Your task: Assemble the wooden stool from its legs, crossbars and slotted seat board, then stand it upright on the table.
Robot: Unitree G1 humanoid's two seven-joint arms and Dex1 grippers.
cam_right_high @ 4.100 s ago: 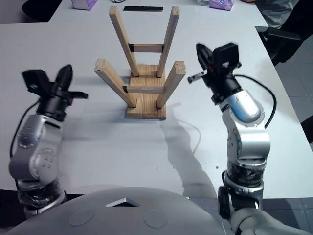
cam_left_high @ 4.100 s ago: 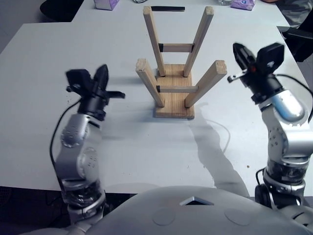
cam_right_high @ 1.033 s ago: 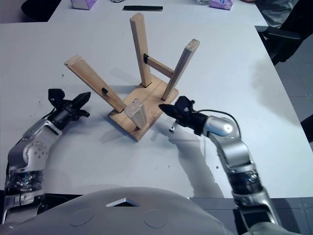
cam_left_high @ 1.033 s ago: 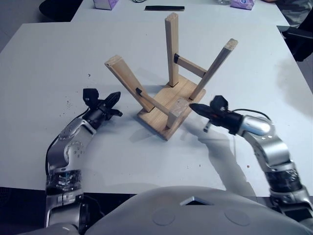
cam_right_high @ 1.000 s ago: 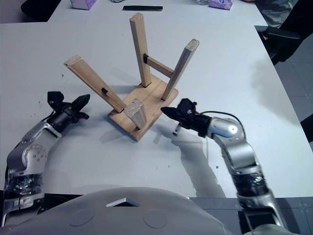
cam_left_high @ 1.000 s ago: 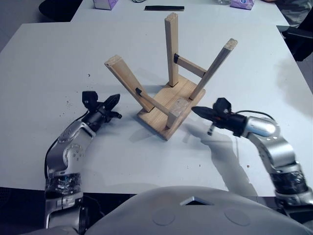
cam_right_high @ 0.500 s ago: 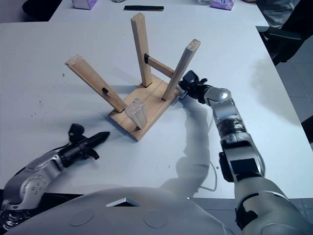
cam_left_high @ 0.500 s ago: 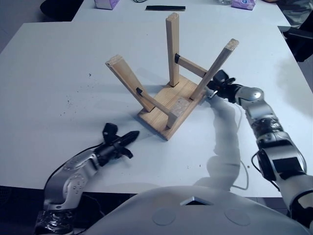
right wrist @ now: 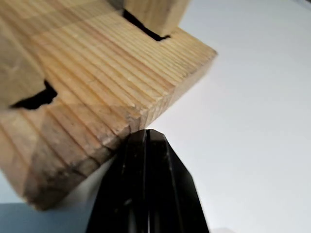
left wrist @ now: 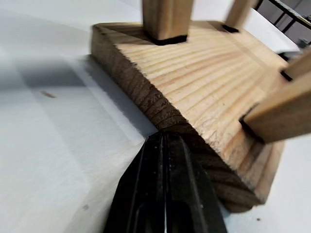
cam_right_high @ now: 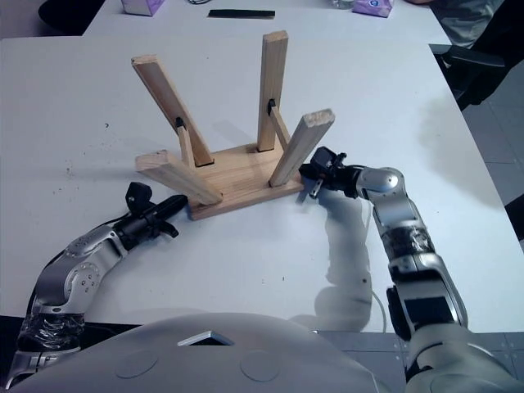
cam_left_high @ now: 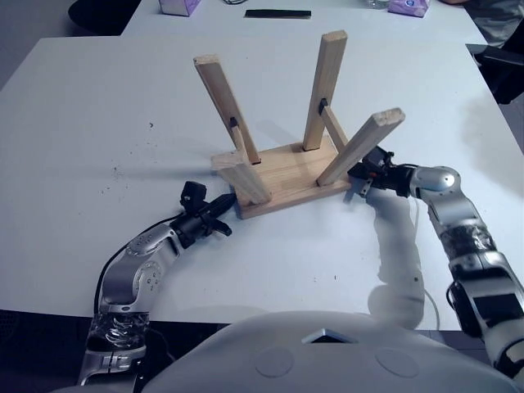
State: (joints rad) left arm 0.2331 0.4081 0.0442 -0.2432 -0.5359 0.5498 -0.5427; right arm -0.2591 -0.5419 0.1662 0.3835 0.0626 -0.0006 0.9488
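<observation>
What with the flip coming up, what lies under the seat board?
The table: the seat board lies flat on it, legs up. Its bottom face is covered.

bright, even overhead light; the stool (cam_left_high: 282, 176) casts soft, faint shadows on the table (cam_left_high: 82, 106).

No text, label, number or sign can be read; the purple boxes (cam_left_high: 178, 6) at the worktop's (cam_left_high: 98, 98) far edge are too small to tell.
</observation>
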